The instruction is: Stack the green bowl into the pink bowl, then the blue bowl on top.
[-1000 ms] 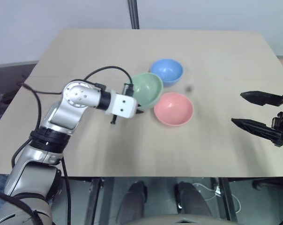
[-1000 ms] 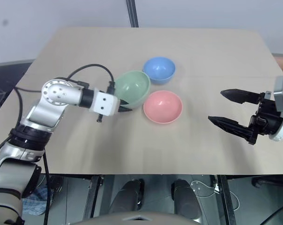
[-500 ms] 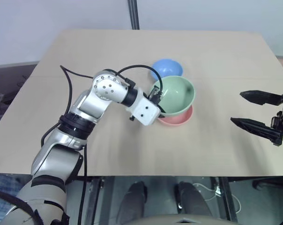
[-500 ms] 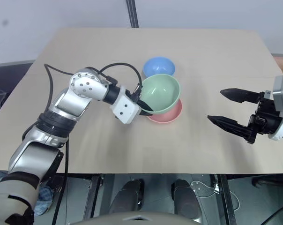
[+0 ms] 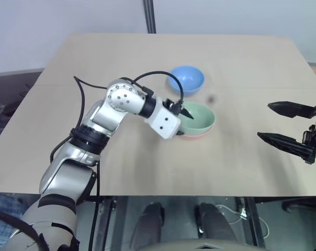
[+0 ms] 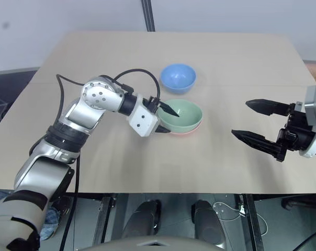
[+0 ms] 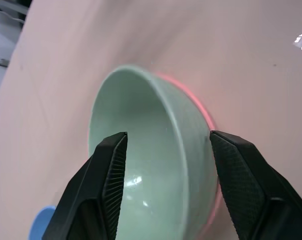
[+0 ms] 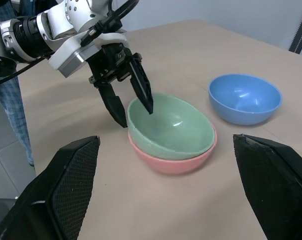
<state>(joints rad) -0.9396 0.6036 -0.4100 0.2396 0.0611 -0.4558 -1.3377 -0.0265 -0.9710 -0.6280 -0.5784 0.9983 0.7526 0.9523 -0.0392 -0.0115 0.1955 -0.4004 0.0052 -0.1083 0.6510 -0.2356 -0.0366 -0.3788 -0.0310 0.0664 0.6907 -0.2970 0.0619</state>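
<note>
The green bowl (image 5: 199, 118) sits tilted, nested inside the pink bowl (image 5: 195, 135), of which just the rim shows beneath it. The blue bowl (image 5: 185, 79) stands alone on the table just behind them. My left gripper (image 5: 183, 123) is open and straddles the green bowl's rim on the side nearest my left arm, one finger (image 8: 141, 88) over the inside and the other finger (image 8: 114, 106) outside. In the left wrist view the green bowl (image 7: 156, 165) lies between the spread fingers. My right gripper (image 5: 265, 121) hovers open and empty, well to the right of the bowls.
The light wooden table (image 5: 147, 52) has open surface in front of the bowls and to their right. A dark post (image 5: 149, 15) rises behind the far edge. A small dark mark (image 5: 212, 97) lies right of the blue bowl.
My left arm carried the green bowl rightward over the pink bowl, tilted. The gripper has opened and the green bowl now rests tilted in the pink bowl. The right arm stayed still.
</note>
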